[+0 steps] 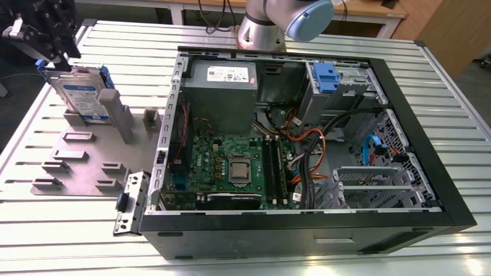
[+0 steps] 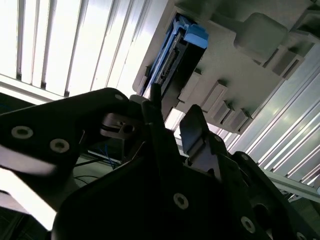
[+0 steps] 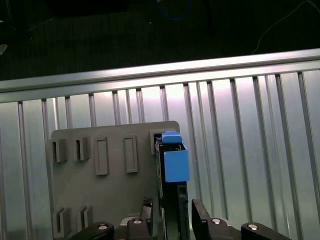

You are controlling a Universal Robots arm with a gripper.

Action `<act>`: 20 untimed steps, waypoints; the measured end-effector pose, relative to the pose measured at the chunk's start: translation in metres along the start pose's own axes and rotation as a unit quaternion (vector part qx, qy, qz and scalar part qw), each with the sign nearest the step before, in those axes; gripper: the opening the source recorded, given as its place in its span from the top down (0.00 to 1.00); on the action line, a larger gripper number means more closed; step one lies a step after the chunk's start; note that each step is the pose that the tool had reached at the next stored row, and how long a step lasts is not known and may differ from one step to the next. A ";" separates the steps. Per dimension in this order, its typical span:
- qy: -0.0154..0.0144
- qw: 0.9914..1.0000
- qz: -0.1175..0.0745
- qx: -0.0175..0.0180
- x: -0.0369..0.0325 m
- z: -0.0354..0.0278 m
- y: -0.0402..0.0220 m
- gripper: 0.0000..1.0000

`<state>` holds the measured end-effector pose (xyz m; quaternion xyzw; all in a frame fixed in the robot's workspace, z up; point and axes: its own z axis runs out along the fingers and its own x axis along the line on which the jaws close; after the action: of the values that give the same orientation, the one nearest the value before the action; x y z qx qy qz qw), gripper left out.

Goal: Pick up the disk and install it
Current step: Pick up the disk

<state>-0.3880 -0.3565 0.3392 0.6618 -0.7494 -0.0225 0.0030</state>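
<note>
The disk [image 1: 83, 98] stands on edge in a slot of the grey holder plate [image 1: 77, 156], at the exterior view's left, outside the computer. It is silver with a white-and-blue label and a blue carrier [image 3: 175, 165]. My black gripper [image 1: 61, 64] hangs right at the disk's top end. In the first wrist view my gripper [image 3: 172, 220] is open, one finger on each side of the disk's edge with a small gap to it. In the second wrist view the fingers [image 2: 192, 125] point at the disk [image 2: 172, 60] in its slot.
The open computer case [image 1: 429, 149] lies in the middle of the slatted metal table [image 1: 460, 86]. Inside it are a motherboard [image 1: 230, 167], a grey power supply [image 1: 222, 80], cables and a drive cage with a blue tab [image 1: 326, 77]. The arm's base [image 1: 265, 29] stands behind the case.
</note>
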 end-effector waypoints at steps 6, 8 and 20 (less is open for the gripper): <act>0.000 1.000 0.000 0.000 0.0000 0.0006 -0.0001 0.47; 0.000 1.000 0.000 0.000 0.0001 0.0041 -0.0002 0.47; 0.000 1.000 0.000 0.000 -0.0022 0.0250 -0.0001 0.47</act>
<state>-0.3885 -0.3536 0.3143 0.6619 -0.7493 -0.0222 0.0034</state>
